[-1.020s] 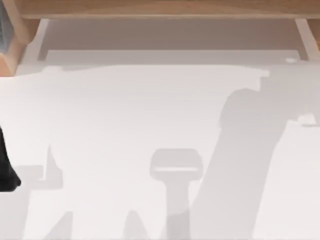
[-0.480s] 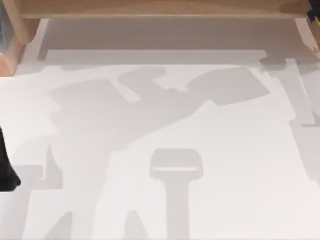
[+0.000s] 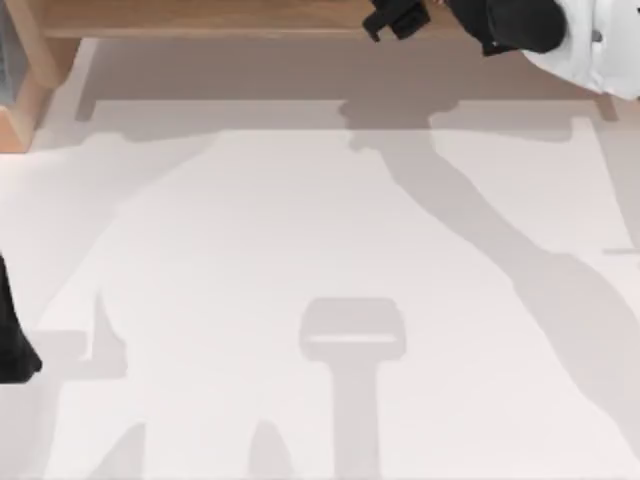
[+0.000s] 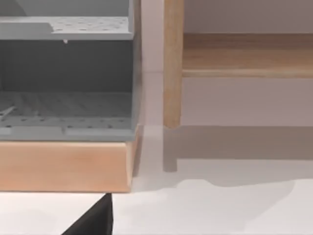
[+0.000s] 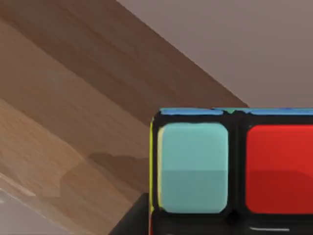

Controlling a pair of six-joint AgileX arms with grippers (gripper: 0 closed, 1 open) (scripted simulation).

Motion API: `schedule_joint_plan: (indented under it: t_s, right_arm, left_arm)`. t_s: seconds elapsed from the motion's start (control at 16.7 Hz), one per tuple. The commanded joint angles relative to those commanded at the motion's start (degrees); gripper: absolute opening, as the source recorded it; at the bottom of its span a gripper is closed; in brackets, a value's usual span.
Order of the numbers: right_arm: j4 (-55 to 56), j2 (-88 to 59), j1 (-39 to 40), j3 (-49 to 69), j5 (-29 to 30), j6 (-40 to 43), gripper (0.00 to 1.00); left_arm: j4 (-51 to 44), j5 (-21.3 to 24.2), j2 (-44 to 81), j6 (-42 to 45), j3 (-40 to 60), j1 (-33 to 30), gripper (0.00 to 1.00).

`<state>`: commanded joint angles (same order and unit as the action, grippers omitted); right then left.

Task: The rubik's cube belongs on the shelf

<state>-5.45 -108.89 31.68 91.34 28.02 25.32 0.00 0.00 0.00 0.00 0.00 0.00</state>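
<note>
The rubik's cube (image 5: pixel 234 166) sits close in the right wrist view, showing a pale teal and a red sticker in a black grid. It hangs just above the light-brown wooden shelf (image 5: pixel 73 122), held in my right gripper. One dark finger (image 5: pixel 132 220) shows beside it. From above, my right gripper (image 3: pixel 395 18) reaches over the shelf board (image 3: pixel 200 15) at the table's far edge, right of centre, and the arm hides the cube. My left arm (image 3: pixel 10 340) is parked at the left edge, with a dark fingertip (image 4: pixel 93 223) in the left wrist view.
A grey perforated rack (image 4: pixel 63 73) on a wooden base (image 4: pixel 63 164) stands at the far left, beside the shelf's wooden side support (image 4: pixel 172 73). The white table (image 3: pixel 300 220) spreads in front of the shelf, crossed by arm shadows.
My right arm has swung into the top view from the right and now reaches over the shelf. Its shadow has shifted across the table. The left arm has not moved.
</note>
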Motion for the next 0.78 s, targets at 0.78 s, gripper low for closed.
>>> schedule_joint_plan:
  t_s: [0.78]
  right_arm:
    - [67.54,-12.75,16.54,-10.3,14.63,2.18,0.0]
  left_arm:
    - [0.0,0.0,0.0,0.0,0.0,0.0,1.0]
